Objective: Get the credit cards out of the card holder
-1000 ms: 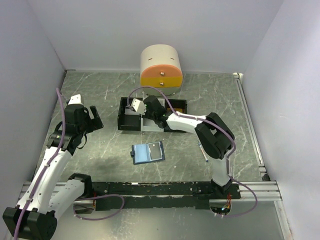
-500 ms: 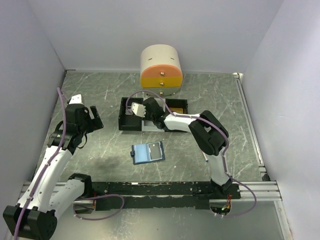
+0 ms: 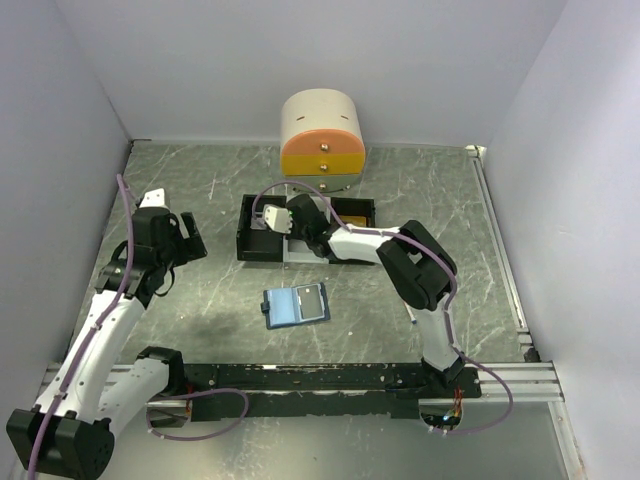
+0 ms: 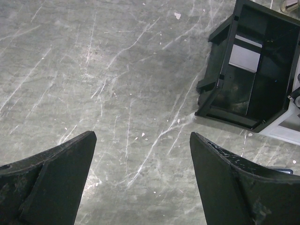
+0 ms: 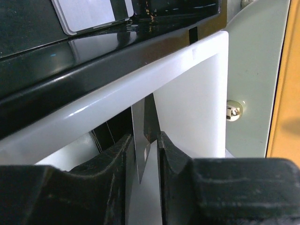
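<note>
one credit card (image 5: 137, 131) stands on edge between barely parted fingers (image 5: 117, 157) of right hand (image 5: 144, 140).

The right claw (image 5: 145, 140) points into the white section of the tray (image 5: 187, 61). Its two black fingers (image 5: 108, 168) stand a narrow gap apart. A thin grey credit card (image 5: 138, 140) stands on edge in that gap, tilted and lying against one finger; whether both fingers press it cannot be told. Beyond the white rim is the black compartment (image 5: 37, 47), where a pale grey card (image 5: 89, 14) lies flat. A brass knob (image 5: 233, 110) shows on a pale drawer front (image 5: 258, 70) to the right.
</note>
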Tool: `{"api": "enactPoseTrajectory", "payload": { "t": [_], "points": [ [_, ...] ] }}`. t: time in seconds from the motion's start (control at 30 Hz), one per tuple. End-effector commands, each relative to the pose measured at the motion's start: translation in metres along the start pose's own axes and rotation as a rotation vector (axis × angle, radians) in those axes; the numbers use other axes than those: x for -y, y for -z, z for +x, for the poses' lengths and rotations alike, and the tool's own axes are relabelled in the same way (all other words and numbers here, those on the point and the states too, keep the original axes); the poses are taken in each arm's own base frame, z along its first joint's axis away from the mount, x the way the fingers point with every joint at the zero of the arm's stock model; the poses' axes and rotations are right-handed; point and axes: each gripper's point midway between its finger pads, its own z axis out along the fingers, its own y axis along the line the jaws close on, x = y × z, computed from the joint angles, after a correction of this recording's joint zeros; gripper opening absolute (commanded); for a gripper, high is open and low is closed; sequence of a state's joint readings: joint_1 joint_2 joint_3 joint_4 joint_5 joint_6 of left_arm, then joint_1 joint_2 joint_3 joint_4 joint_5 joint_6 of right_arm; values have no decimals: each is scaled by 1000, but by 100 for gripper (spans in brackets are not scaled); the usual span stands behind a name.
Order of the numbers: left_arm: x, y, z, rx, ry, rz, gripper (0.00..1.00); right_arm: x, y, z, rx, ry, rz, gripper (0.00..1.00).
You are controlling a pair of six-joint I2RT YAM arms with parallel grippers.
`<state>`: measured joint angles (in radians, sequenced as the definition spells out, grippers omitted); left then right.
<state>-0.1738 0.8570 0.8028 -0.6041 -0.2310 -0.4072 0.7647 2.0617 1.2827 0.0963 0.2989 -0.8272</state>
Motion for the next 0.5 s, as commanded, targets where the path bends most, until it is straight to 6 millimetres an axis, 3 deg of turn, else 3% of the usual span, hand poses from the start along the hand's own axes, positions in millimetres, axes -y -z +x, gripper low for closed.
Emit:
{"api": "enactPoseTrajectory", "payload": {
  "t": [0.0, 0.37, 0.47],
  "points": [
    [2, -2, 3, -17, -17, 17, 93, -6, 0, 7, -12, 10, -37, 26],
    [4, -6, 8, -44, -26, 26, 92, -3, 3, 13, -46, -2, -44, 29],
    [5, -6, 8, -45, -28, 29, 91, -5, 4, 9, -32, -15, -64, 39]
  ]
}}
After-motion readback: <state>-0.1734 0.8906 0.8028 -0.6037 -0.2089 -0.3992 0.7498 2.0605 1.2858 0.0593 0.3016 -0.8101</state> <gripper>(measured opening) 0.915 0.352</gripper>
